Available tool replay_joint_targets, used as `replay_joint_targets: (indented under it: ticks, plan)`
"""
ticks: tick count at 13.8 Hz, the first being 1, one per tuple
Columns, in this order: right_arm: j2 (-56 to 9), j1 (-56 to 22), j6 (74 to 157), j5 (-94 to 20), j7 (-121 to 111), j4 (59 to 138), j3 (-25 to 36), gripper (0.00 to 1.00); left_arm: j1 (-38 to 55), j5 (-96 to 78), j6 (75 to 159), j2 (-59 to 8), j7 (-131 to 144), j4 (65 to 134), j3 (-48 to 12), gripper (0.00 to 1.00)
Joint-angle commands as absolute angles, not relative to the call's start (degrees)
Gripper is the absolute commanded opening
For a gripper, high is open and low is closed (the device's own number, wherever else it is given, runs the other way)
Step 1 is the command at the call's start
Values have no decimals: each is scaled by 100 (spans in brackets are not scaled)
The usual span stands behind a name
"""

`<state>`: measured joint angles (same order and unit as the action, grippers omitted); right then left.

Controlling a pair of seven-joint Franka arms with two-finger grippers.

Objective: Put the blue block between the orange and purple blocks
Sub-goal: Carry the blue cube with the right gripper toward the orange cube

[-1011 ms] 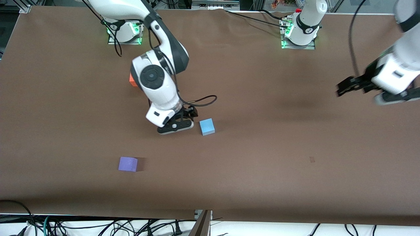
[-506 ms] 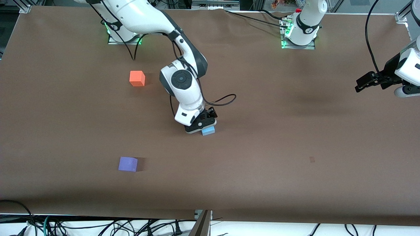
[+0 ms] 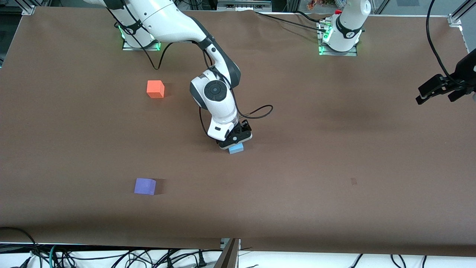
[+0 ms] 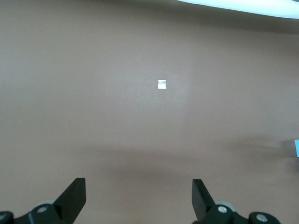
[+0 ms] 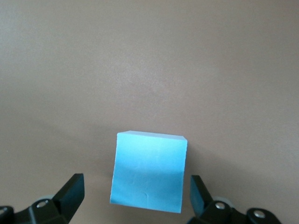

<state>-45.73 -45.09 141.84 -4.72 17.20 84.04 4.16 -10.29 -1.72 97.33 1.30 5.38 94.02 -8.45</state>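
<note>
The blue block (image 3: 236, 149) sits on the brown bench (image 3: 334, 156) near its middle, directly under the right pincer (image 3: 235, 140), whose fingers are spread apart, one on each side of the block, not yet gripping. If they close off-centre, the cube could twist or slide away. The orange block (image 3: 155, 89) and purple block (image 3: 145, 186) lie well apart toward the right arm's end, with nothing between them. The left pincer (image 3: 434, 88), also spread, is drawing away high above the bench.

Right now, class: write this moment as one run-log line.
right gripper: open, over blue block | left gripper: open, moving away | orange block, purple block: apart
</note>
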Motion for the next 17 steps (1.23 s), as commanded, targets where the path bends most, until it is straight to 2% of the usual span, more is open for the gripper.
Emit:
replay_joint_targets:
  ticks: [1,5,6,7,8,9,10,14,16,17]
  plan:
    - [-4781,-4649,14325,-457,1635,8279,483,100,-1019,-264,9571,-53,501,9158,-940,100]
    - [-4878,-4667,14388,-299,1670,8279,492,100,-1020,-229,9475,-35,466,9141,-1142,100]
    - [-4878,-4667,14388,-290,1661,8288,483,92,-1020,-194,9475,-26,466,9141,-1203,100]
    - [-4878,-4667,14396,-273,1644,8279,492,73,-1011,-141,9483,52,440,9158,-1230,100]
    - [-4869,-4658,14388,-316,1696,8279,501,33,-819,-71,9483,148,483,9219,-1204,100]
    - [-4860,-4641,14388,-308,1661,8279,510,12,-365,226,9475,167,501,9211,-1056,100]
    - [-4826,-4632,14388,-308,1661,8279,536,0,57,481,9475,158,518,9211,-663,100]
    - [-4475,-4264,14091,-387,1652,8375,728,0,202,72,9527,150,413,9369,78,100]
    - [-4054,-4079,13285,-387,1626,8481,922,1,255,0,9536,132,404,9378,141,100]
    - [-3739,-4069,12741,-387,1643,8655,1227,0,194,-17,9510,97,404,9308,132,100]
